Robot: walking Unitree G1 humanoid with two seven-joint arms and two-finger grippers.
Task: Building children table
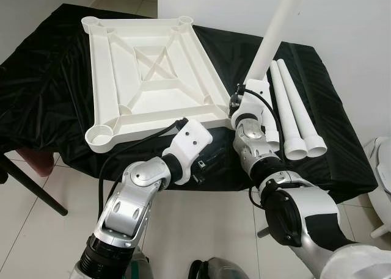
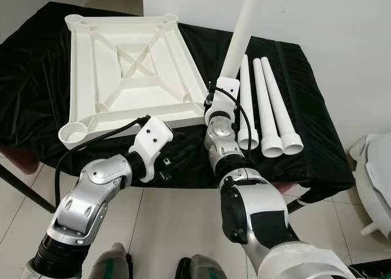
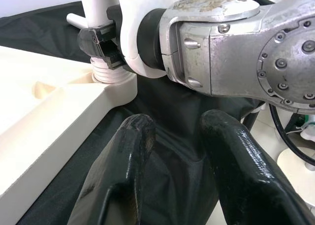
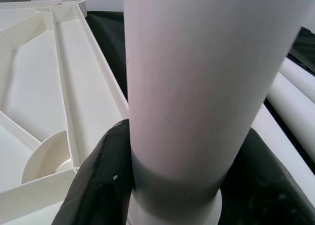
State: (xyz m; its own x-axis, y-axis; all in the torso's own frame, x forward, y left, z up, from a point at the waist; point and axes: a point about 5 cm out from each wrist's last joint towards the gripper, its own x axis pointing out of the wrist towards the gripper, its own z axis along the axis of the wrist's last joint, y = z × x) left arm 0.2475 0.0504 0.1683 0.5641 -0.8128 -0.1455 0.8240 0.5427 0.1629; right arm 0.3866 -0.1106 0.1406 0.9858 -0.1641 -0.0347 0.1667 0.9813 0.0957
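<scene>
The tabletop [image 1: 146,77] lies upside down on the bench [image 1: 55,77], its ribbed underside up and a round socket at each corner. It takes up the left and middle of the black cloth that covers the bench.

At the tabletop's near right corner a white leg [image 1: 275,35] stands upright, tilted slightly away to the right, its threaded end sitting in that corner's socket. The right gripper [image 1: 235,105] has its jaws pinching this leg low down, just above the thread; in the right wrist view the black fingers [image 4: 98,180] press on either side of the tube.

Three more legs [image 1: 293,114] lie side by side on the cloth, right of the standing leg, flared ends toward the robot.

The left gripper [image 3: 172,171] hangs at the bench's near edge, just beside the right wrist and below the corner with the leg. Its jaws are spread and hold nothing, with black cloth between them.

A tiled floor [image 1: 201,230] lies below the bench, and a white wall [image 1: 348,22] rises behind it.
</scene>
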